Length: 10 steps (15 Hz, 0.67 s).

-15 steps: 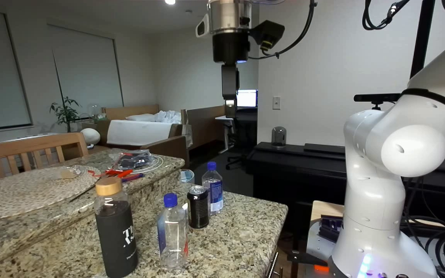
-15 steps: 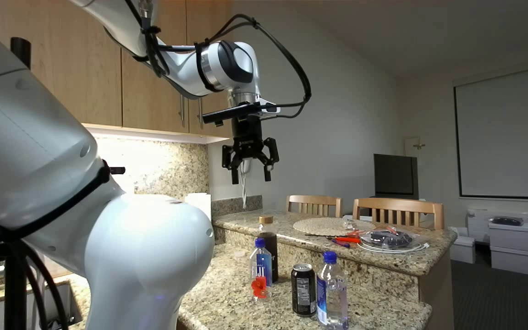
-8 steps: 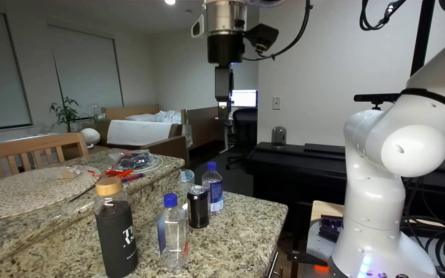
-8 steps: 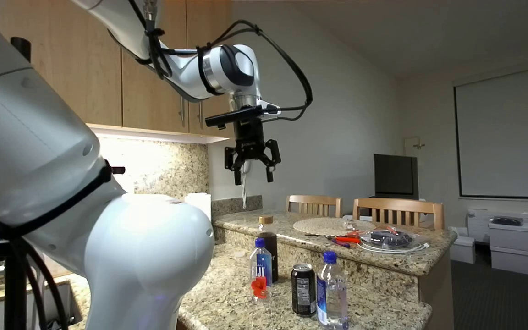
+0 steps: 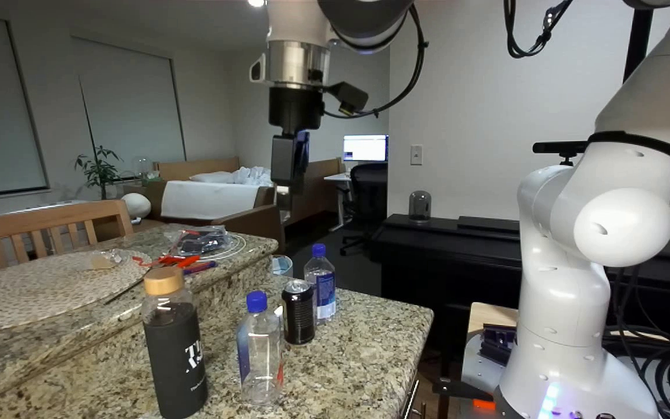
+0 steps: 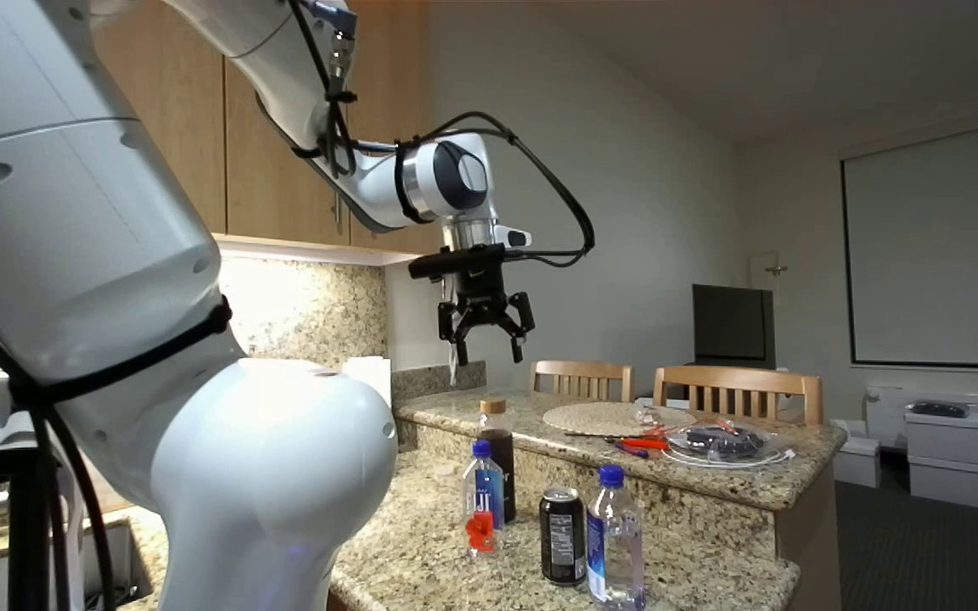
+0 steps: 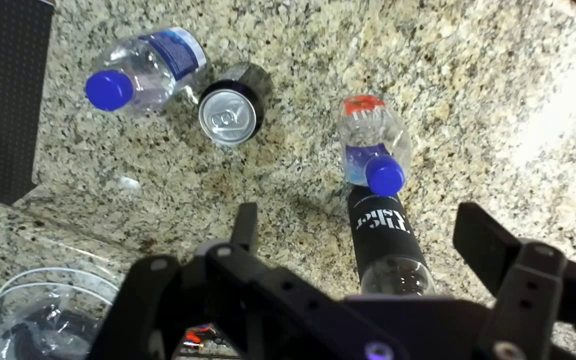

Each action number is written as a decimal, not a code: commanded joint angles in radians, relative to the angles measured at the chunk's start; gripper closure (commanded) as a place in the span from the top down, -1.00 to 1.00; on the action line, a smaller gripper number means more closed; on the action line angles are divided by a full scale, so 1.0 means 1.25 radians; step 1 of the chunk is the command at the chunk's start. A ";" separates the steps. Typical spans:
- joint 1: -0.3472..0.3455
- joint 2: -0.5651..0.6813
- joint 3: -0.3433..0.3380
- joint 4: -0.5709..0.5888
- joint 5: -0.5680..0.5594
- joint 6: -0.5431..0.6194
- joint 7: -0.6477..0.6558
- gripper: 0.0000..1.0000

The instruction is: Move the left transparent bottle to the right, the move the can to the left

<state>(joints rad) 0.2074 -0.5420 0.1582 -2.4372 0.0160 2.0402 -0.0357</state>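
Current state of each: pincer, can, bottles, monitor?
Black pincer: open, empty
Short black metal can with silver top: upright; whether opened, unclear
Tall black tan-capped bottle: upright, capped
Clear plastic blue-capped bottle beside tall one: upright, capped
Clear plastic blue-capped bottle beside can: upright, capped
Rectangular monitor: lit

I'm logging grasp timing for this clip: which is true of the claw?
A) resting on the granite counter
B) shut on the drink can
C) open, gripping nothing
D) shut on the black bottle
C: in an exterior view the claw hangs above the granite counter, and in the wrist view its fingers stand wide apart, gripping nothing.
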 commanded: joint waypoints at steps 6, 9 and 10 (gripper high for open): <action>0.021 0.221 0.040 0.032 0.014 0.210 0.019 1.00; 0.022 0.311 0.048 0.054 0.023 0.235 0.031 1.00; 0.023 0.340 0.049 0.060 0.030 0.248 0.030 1.00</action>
<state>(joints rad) 0.2330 -0.2259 0.2105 -2.4008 0.0256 2.3062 -0.0169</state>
